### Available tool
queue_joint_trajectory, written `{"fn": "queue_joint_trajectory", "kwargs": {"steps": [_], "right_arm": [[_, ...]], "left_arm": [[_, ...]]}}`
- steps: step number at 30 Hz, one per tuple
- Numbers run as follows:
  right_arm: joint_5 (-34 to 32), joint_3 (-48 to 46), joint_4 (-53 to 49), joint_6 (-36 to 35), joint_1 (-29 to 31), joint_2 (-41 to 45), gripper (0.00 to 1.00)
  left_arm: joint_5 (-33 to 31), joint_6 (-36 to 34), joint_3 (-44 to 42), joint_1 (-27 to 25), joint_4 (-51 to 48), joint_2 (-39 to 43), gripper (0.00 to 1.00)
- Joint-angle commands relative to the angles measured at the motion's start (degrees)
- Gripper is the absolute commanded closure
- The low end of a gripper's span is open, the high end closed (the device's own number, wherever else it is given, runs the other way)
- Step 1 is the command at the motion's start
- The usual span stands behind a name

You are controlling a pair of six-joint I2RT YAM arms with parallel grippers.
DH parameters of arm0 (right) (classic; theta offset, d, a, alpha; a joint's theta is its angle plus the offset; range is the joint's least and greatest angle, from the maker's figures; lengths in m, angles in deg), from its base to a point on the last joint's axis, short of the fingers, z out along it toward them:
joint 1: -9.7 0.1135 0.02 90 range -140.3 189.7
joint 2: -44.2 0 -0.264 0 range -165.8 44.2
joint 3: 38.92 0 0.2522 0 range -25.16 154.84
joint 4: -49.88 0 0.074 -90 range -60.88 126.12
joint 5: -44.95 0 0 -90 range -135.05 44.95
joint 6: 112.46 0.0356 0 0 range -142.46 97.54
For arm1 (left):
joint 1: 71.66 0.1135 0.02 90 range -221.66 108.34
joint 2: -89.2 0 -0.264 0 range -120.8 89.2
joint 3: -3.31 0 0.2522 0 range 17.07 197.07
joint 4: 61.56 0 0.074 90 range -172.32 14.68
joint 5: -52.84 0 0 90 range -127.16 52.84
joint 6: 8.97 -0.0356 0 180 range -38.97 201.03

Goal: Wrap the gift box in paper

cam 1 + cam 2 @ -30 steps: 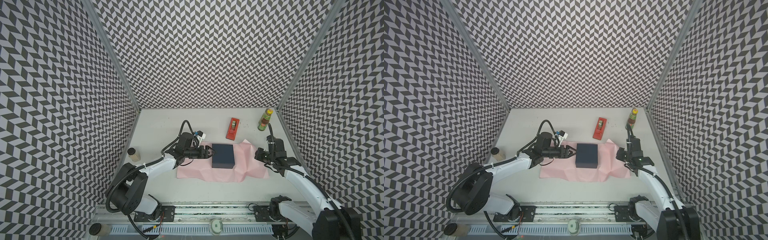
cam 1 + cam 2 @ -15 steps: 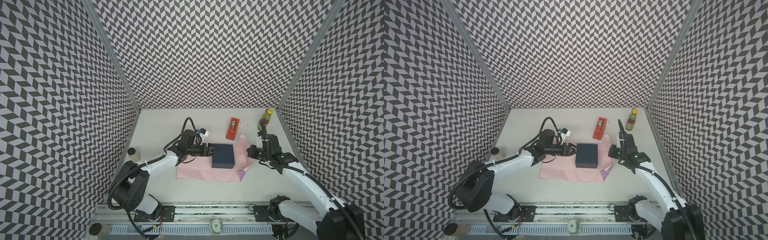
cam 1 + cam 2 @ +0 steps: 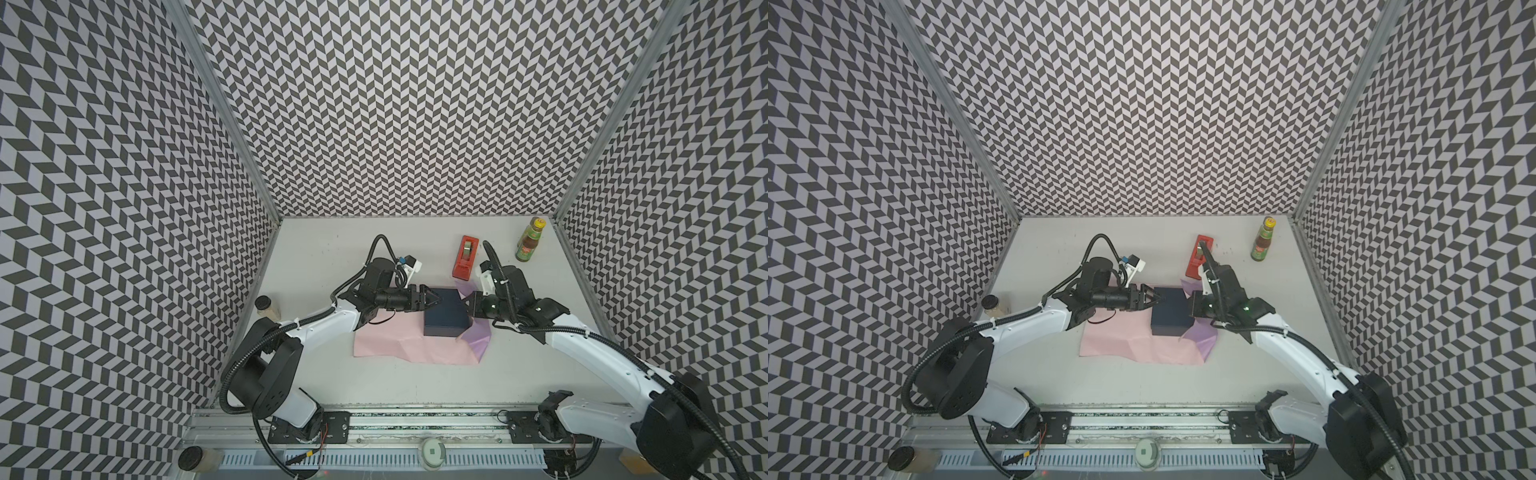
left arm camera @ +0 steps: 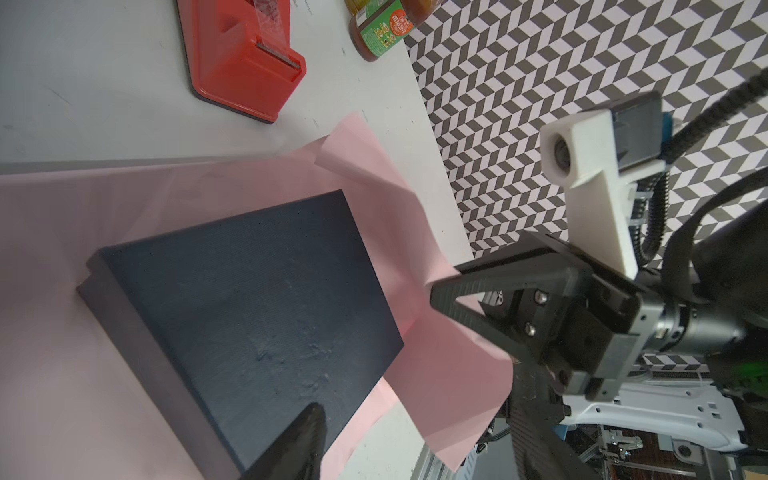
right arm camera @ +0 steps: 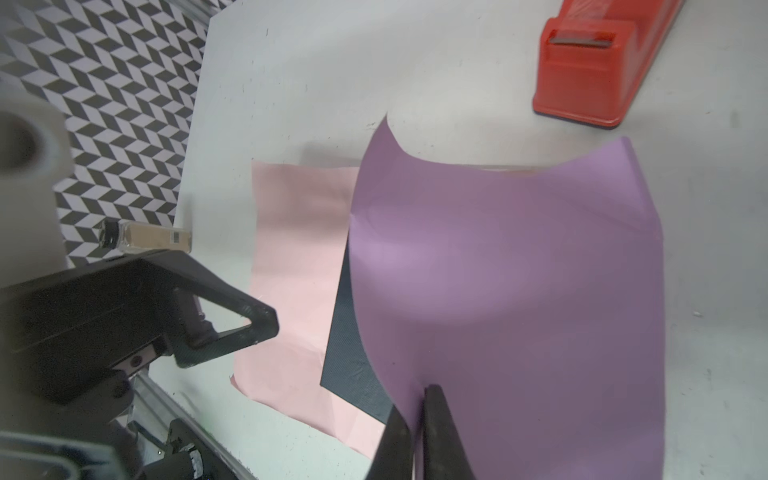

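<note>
Here the right hand (image 3: 466, 304) is pressed together on the right edge of the paper (image 3: 395, 347), pinching it and holding that flap raised against the right side of the gift box (image 3: 444, 318). The left hand (image 3: 435, 298) is spread over the box's left edge. Whether it touches the box I cannot tell. The box lies on the paper, toward its right part, and the rest of the sheet lies flat on the surface (image 3: 332, 257), pink face up.

The right wrist view shows the flap's lilac face (image 5: 519, 291) filling most of the frame, with only a dark sliver of the box (image 5: 347, 357) beside it. The left wrist view shows the same flap from its pink side (image 4: 415, 232) and the box's whole top (image 4: 249, 299), with one left fingertip (image 4: 305, 436) over its edge. All the views show both hands together. A red tape dispenser (image 3: 466, 257) sits just beyond the paper, and a bottle (image 3: 528, 241) stands farther right.
</note>
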Motion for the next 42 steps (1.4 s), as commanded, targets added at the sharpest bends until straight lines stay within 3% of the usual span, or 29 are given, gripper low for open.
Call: {"fn": "queue_joint_trajectory", "kwargs": {"steps": [1,12,23,35,40,42], "right_arm": [[0.71,1.55,4.93,1.93,1.88,-1.73,0.9],[0.61,-0.5,9.6,3.35,3.82,-3.28,0.9],[1.5,-2.36,12.72,4.04,4.56,-4.39,0.9],[2.1,-3.02,14.77,4.16,5.23,-5.52,0.88],[1.82,-2.42,13.27,3.13,5.23,-4.42,0.81],[1.33,-2.32,12.22,2.53,5.22,-3.04,0.74]], "left_arm": [[1.03,2.43,0.16,0.27,3.34,-1.44,0.29],[-0.1,5.77,4.94,-0.08,3.98,-8.56,0.35],[-1.24,6.09,8.21,-0.25,3.29,-11.41,0.35],[-3.64,2.84,11.26,-1.08,-0.75,-14.01,0.72],[-3.66,0.77,11.87,-0.99,-1.89,-14.74,0.9],[-3.0,0.22,11.96,-0.91,-2.29,-14.89,0.94]]}}
